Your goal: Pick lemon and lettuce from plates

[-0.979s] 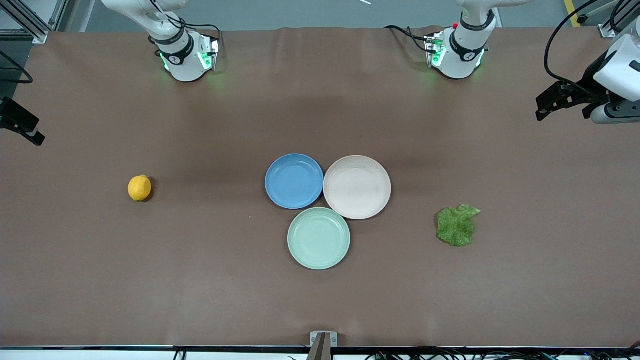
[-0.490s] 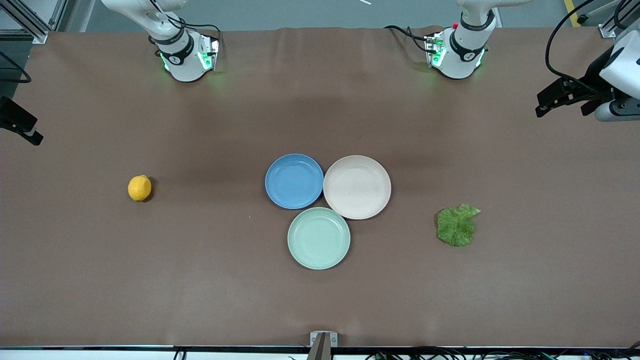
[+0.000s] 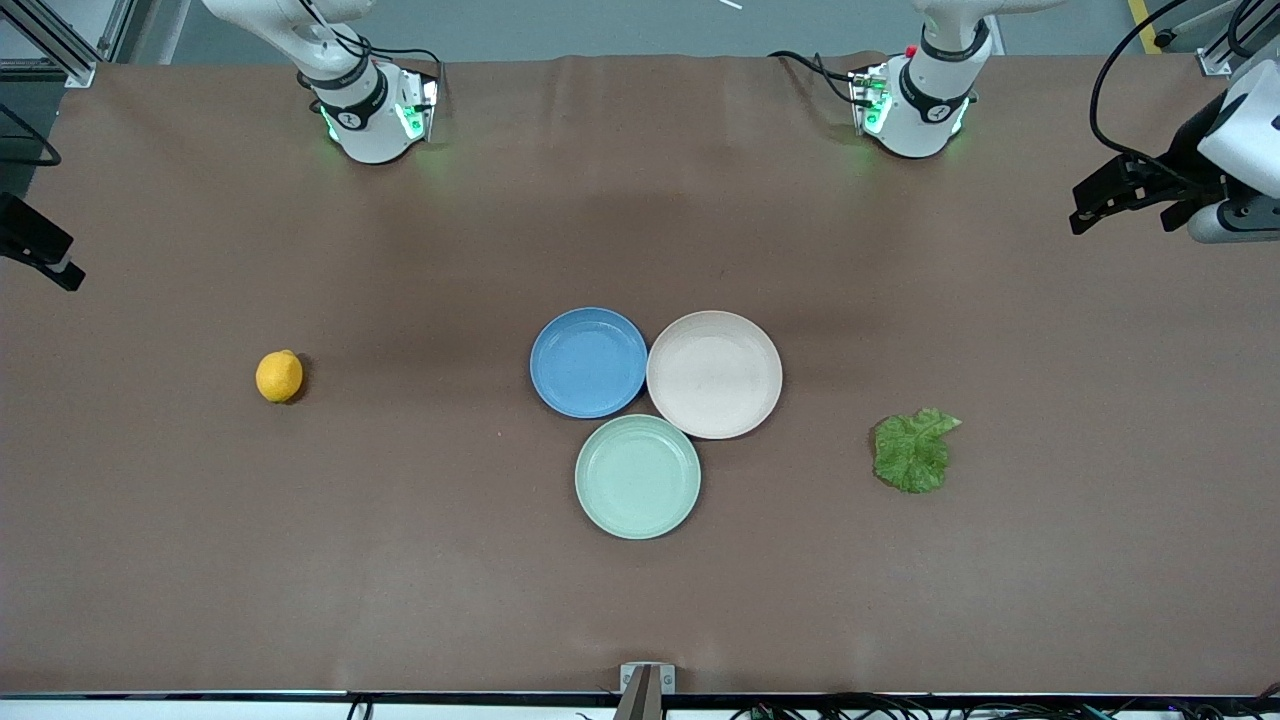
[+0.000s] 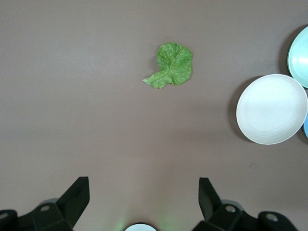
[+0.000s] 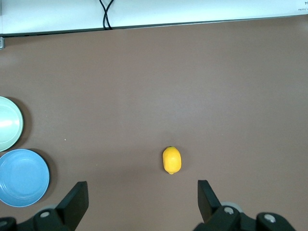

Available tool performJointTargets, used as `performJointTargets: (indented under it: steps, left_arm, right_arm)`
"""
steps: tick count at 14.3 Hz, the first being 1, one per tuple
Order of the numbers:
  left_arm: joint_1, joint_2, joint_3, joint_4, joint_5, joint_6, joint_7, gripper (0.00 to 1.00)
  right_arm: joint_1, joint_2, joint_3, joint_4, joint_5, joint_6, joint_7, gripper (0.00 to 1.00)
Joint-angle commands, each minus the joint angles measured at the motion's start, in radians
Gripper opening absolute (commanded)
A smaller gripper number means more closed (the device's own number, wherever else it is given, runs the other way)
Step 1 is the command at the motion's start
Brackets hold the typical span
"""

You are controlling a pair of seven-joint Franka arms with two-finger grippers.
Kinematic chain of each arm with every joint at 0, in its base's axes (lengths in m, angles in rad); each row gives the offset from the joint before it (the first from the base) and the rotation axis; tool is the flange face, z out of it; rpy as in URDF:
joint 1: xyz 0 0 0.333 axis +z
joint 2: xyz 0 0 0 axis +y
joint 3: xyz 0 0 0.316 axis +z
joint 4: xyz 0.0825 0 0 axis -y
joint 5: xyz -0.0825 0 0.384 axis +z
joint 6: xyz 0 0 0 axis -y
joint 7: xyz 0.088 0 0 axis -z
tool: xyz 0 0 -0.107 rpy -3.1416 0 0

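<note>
Nearest to the front camera, the pale mint-green plate (image 3: 638,477) is seen on the surface (image 3: 400,560), and it carries nothing. A little farther lies the lettuce (image 3: 911,451), flat on the bare surface toward the left arm's end. Farther again stand the blue plate (image 3: 588,362) and the beige-pink plate (image 3: 714,374), touching each other and both unloaded, and the lemon (image 3: 279,376) is found toward the right arm's end, well apart from them. Since both things lie off the plates, the task is judged to be done. The left end effector (image 3: 1095,210) and the right end effector (image 3: 40,255) are held high over the two ends of the surface, probably only waiting. In the front view the right end effector's fingers cannot be read. The wrist views show what is missing there: the left end effector (image 4: 142,204) is spread wide with the lettuce (image 4: 170,66) below it, and the right end effector (image 5: 142,204) is spread too, above the lemon (image 5: 172,160).
</note>
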Motion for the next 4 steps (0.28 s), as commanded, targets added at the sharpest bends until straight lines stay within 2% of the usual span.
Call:
performJointTargets:
  steps: [1, 4]
  left_arm:
    - [0.003, 0.012, -0.004, 0.03, -0.011, -0.025, 0.022, 1.0]
    - [0.006, 0.012, -0.004, 0.03, -0.011, -0.025, 0.025, 1.0]
  right_arm:
    - [-0.01, 0.008, 0.005, 0.02, -0.005, -0.012, 0.014, 1.0]
    - [-0.01, 0.008, 0.005, 0.02, -0.005, -0.012, 0.014, 1.0]
